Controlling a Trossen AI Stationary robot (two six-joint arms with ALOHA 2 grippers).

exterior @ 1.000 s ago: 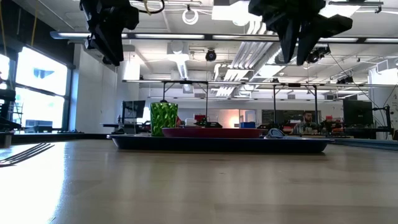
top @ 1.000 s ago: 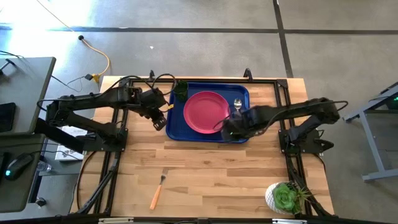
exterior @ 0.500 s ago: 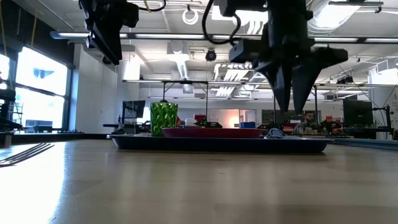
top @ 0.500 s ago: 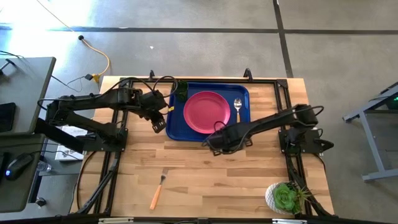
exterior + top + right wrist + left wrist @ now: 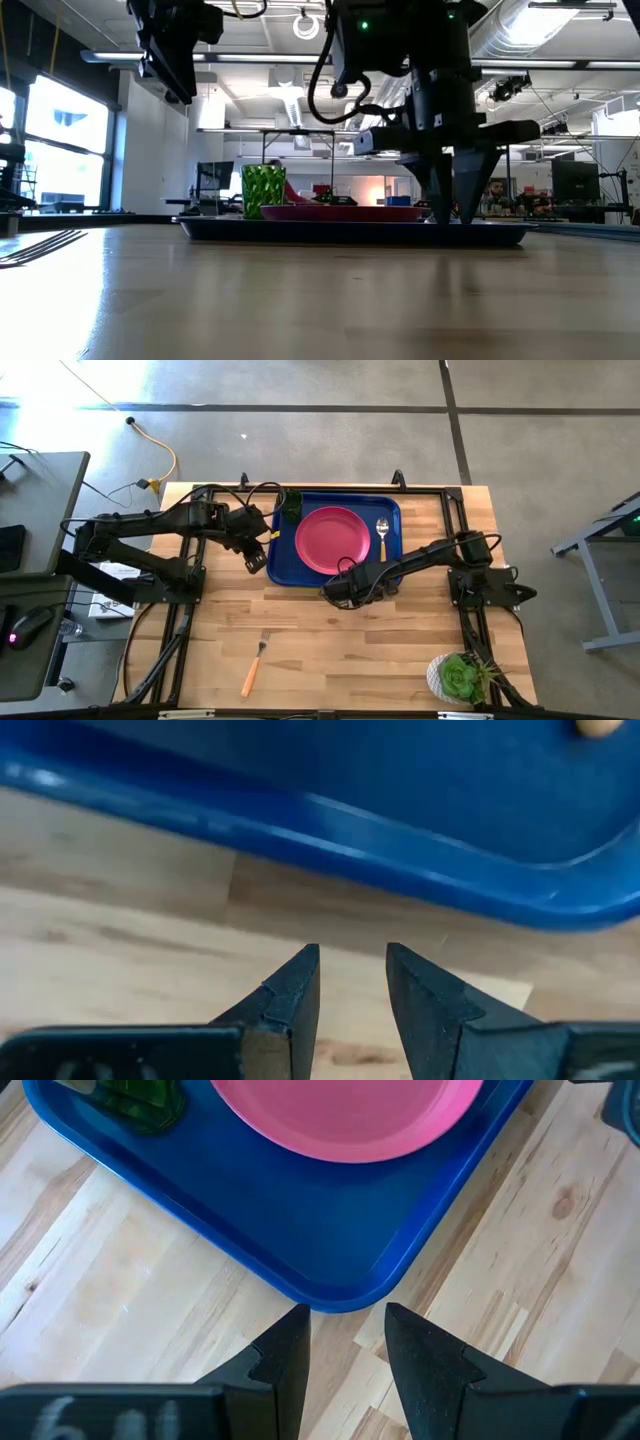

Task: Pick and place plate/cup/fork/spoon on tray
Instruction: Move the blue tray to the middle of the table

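the right end effector (image 5: pixel 333 589) hangs low over the bare counter (image 5: pixel 330 645), just off the near rim of the tray (image 5: pixel 283 565), w/ its two fingers a small gap apart and nothing between them; the right wrist view shows only wood under the fingertips and the blue rim just ahead. i judge it is placed there because the tray work on its side is done and the last item lies on the open wood on the side away from the tray. the plate (image 5: pixel 332 540) lies flat in the tray, just beyond the right end effector, the spoon (image 5: pixel 382 532) lies beside the plate in the same tray, bowl away from the robot, and the cup (image 5: pixel 290 505) stands upright in the far corner of the tray, close to the left end effector (image 5: pixel 258 555). that left one waits beside the tray's near corner, fingers slightly apart and empty, prob. kept there so it does not block the other arm. the fork (image 5: pixel 254 668) is the only thing not yet on the tray: it lies flat on the counter, well apart from the right end effector, nearer to the robot and toward the left arm's side, tines pointing to the tray. the potted succulent (image 5: pixel 457 678) at the counter's near edge is no part of the job. so approx. three of four items seem placed, and the fork is prob. next; thin and flat, it may slip at the pinch.
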